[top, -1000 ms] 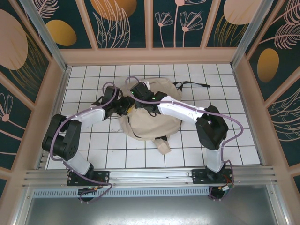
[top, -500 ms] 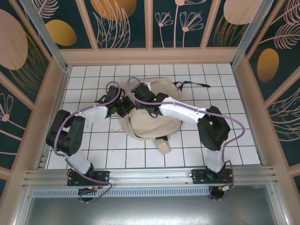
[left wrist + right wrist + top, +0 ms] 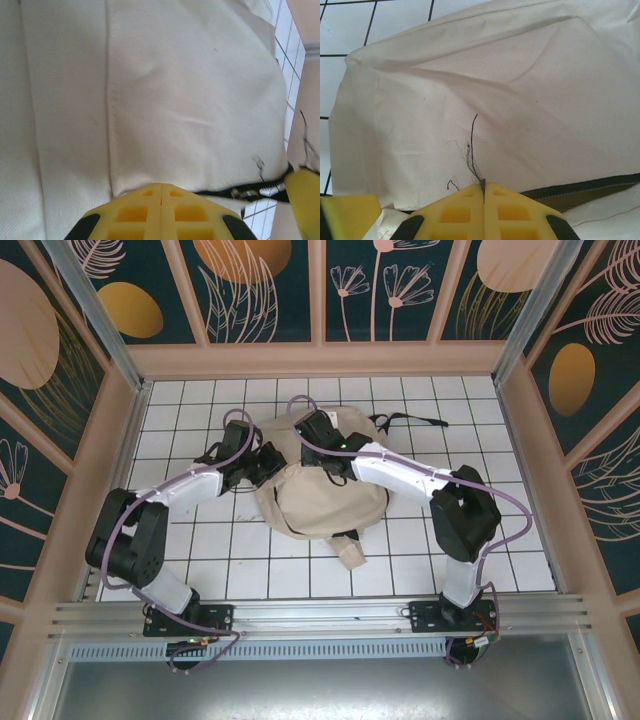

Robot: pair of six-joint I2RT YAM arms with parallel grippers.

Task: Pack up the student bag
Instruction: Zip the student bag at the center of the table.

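The left claw (image 3: 268, 462) is closed. Its two yellow fingers (image 3: 135, 212) are pressed flat together with no gap, tips against the cream cloth of the bag (image 3: 322, 490), just beside a dark zipper (image 3: 235, 192). Whether any cloth is nipped between them cannot be told.

The right claw (image 3: 318, 430) is closed too. In its wrist view the fingers (image 3: 515, 212) meet along one thin line, tips on the bag next to the zipper. A loose dark thread (image 3: 472, 140) rises from the point where they meet. Whether the claw grips the thread or the cloth cannot be told.

There is one bag. It lies flat near the middle of the white tiled counter (image 3: 200, 560), a little toward the far side, between the two arms. The left claw is at its left edge and the right claw is over its far part. There are two claws on two arms.

One black strap (image 3: 410, 421) trails off the bag's far right corner onto the tiles. A second dark strap piece (image 3: 345, 535) shows at the near edge, beside one beige loop (image 3: 350, 555) that pokes out toward the arm bases.
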